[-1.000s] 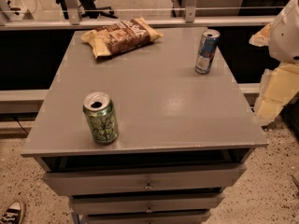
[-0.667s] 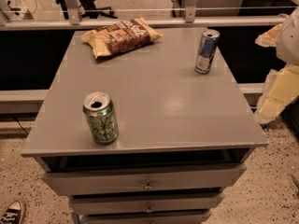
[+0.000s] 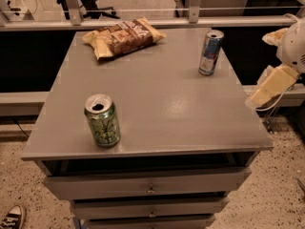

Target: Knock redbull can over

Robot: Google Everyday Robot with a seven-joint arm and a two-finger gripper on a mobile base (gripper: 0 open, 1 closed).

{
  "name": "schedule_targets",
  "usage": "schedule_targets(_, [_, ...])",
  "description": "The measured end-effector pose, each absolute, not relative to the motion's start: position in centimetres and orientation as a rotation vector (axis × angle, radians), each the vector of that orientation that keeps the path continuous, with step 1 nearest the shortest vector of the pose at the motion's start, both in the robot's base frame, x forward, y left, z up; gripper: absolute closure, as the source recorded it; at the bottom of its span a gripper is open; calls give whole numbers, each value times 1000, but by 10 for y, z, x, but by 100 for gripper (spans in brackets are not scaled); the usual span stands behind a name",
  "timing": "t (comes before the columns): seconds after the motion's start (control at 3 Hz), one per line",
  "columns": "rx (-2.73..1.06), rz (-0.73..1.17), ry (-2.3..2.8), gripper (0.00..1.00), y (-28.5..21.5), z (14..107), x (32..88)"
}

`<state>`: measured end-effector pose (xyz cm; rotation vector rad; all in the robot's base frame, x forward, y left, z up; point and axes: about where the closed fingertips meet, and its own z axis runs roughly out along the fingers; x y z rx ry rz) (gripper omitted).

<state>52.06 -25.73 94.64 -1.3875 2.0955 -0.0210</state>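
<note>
The redbull can, slim, blue and silver with a red mark, stands upright near the far right edge of the grey table. My gripper, white and cream, hangs off the table's right side, to the right of the can and a little nearer the camera. It is apart from the can and touches nothing on the table.
A wider green can with an open top stands upright near the front left. A brown chip bag lies at the far left. Drawers sit below the tabletop. A metal rail runs behind the table. A shoe is at bottom left.
My gripper has shifted slightly left and down beside the table's right edge. Both cans and the chip bag have not moved.
</note>
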Motion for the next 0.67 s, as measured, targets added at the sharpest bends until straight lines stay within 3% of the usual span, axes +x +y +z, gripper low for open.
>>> schedule_targets(0.67, [-1189, 101, 2004, 0, -259, 918, 587])
